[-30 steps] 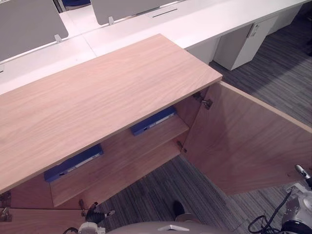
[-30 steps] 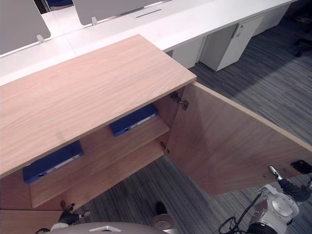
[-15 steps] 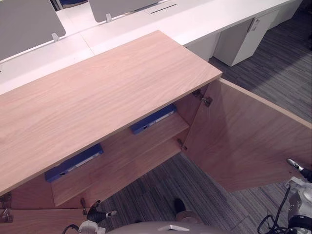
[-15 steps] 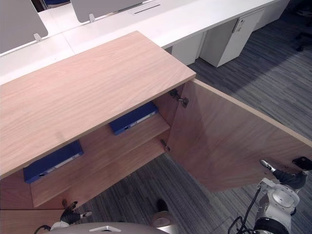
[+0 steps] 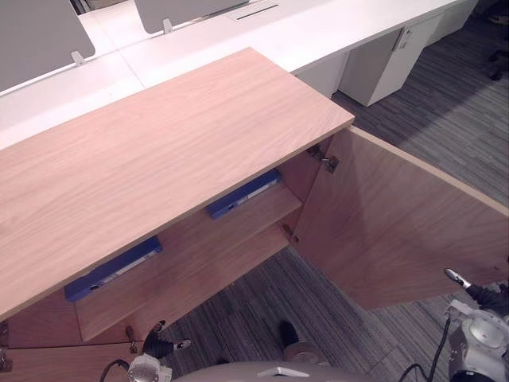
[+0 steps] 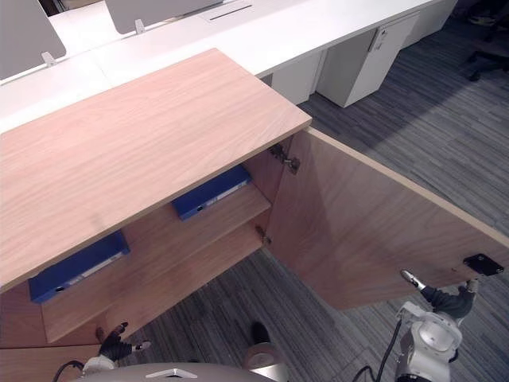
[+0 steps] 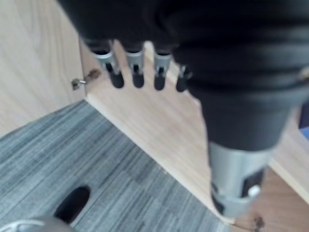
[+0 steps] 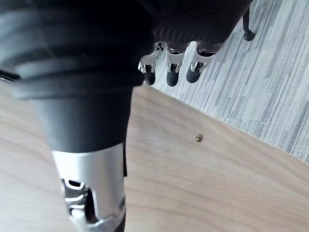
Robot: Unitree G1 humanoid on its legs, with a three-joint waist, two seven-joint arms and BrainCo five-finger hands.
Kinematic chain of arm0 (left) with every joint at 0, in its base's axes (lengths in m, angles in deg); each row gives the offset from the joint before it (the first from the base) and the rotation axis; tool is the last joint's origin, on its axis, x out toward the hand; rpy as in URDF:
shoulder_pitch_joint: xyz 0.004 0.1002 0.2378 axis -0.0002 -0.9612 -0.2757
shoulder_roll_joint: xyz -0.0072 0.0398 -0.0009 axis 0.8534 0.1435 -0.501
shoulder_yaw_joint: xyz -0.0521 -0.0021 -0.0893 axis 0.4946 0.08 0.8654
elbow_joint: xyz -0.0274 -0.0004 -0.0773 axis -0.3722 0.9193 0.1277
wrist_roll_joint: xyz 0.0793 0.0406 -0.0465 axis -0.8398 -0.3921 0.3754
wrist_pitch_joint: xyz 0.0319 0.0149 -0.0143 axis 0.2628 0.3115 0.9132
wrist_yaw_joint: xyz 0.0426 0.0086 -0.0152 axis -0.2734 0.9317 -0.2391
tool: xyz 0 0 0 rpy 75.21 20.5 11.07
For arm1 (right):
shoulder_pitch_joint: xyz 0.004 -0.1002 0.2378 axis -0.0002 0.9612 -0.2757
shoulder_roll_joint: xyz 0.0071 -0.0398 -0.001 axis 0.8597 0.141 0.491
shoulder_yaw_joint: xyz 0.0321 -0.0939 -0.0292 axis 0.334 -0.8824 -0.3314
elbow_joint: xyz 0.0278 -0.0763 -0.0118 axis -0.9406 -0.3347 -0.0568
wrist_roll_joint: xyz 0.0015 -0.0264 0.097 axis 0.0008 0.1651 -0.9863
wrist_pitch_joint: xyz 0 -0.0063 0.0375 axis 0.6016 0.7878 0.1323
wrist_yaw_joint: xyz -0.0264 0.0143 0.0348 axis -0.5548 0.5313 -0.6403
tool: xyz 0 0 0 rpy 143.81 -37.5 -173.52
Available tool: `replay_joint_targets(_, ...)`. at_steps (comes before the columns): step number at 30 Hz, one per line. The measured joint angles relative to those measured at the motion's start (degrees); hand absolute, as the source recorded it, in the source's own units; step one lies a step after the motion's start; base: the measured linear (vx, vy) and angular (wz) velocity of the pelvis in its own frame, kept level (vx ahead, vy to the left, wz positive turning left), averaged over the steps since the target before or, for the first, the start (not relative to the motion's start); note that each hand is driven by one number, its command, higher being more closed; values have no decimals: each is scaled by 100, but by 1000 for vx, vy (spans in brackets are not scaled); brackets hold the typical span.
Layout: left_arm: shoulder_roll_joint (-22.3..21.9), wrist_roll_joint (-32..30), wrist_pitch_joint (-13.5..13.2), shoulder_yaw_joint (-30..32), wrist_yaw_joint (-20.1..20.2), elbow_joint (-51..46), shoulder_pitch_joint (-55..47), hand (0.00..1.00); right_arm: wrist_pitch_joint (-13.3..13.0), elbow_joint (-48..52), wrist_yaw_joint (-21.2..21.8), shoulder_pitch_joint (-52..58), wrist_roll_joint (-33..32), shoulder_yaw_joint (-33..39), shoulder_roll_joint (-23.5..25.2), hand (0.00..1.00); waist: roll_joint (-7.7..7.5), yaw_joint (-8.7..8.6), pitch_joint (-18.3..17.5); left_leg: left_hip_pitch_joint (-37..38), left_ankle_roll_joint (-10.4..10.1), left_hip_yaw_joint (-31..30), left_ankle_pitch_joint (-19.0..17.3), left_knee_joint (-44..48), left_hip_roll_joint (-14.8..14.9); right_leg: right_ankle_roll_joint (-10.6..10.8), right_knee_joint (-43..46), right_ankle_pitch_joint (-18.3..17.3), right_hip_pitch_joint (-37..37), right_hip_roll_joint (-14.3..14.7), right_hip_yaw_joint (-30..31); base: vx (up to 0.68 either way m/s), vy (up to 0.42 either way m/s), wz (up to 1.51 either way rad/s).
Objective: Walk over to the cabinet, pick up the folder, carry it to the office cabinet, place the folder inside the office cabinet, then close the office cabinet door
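Observation:
The wooden office cabinet [image 5: 159, 159] stands open in front of me, its right door [image 5: 398, 223] swung wide toward me. Two blue folders lie flat on its upper shelf [image 5: 199, 247]: one [image 5: 242, 195] near the right wall, one [image 5: 111, 270] further left. My right hand [image 6: 445, 301] hovers at the door's lower outer corner, just below a black fitting [image 6: 483, 263], fingers [image 8: 174, 72] relaxed past the door edge and holding nothing. Low by the cabinet's bottom left, my left hand [image 5: 159, 346] hangs empty with loose fingers [image 7: 135, 72].
White desks [image 5: 318, 32] with grey partition panels [image 5: 40, 40] run behind the cabinet. A white pedestal unit [image 5: 382, 72] stands at the back right. Grey striped carpet [image 5: 445, 119] covers the floor. The cabinet's left door [image 5: 48, 366] juts out at the lower left.
The camera has shifted, sliding the whole scene slightly left and up. My right hand has moved a little to the left. The folders lie as before.

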Motion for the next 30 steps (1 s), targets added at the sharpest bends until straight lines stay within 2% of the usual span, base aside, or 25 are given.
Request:
replay_joint_targets(3, 1, -105, 14, -5, 0, 4, 20, 0, -26, 427, 0, 279, -2, -194, 427, 0, -82, -4, -21, 31, -6, 57, 4, 5, 13, -11, -27, 59, -2, 24, 94, -86, -44, -14)
replay_joint_targets(8, 9, -211, 28, -54, -2, 12, 53, 0, -72, 803, 4, 655, 42, -541, 720, 0, -196, -2, -40, 25, -11, 104, 41, 6, 14, -14, -125, 174, -6, 26, 146, -114, -55, -9)
replay_joint_targets(11, 14, -220, 35, -108, -3, 13, 104, 0, -90, 804, 3, 676, 247, -614, 782, 0, -236, 4, -37, 24, -16, 106, 64, 1, 19, -18, -137, 196, -21, 22, 155, -111, -55, -4)
replay_joint_targets(19, 63, -330, 39, -114, -9, 34, 199, 0, -87, 1009, 3, 897, 268, -892, 777, 0, -296, 95, -8, 23, -55, 84, 93, -9, 30, -26, -147, 261, -61, 54, 218, -87, -59, -6)
replay_joint_targets(21, 74, -429, 59, -115, -9, 87, 195, 0, -91, 1182, 3, 1085, 303, -1217, 770, 0, -303, 98, -32, -3, -19, 85, 115, -9, 29, -28, -126, 315, -134, 58, 261, -74, -50, -31)
replay_joint_targets(26, 71, -453, 68, -232, -13, 137, 320, 0, -93, 1257, 5, 1441, 420, -2166, 776, 0, -530, 103, -50, -28, -18, 24, 151, -4, 33, -51, -124, 441, -214, 85, 231, -80, -52, -23)
replay_joint_targets(30, 51, -543, 70, -246, -38, 202, 455, 0, -91, 1256, 9, 1506, 421, -2844, 770, 0, -568, 140, -33, -53, -62, 5, 132, -28, 39, -57, -126, 408, -281, 95, 141, -133, -58, -34)
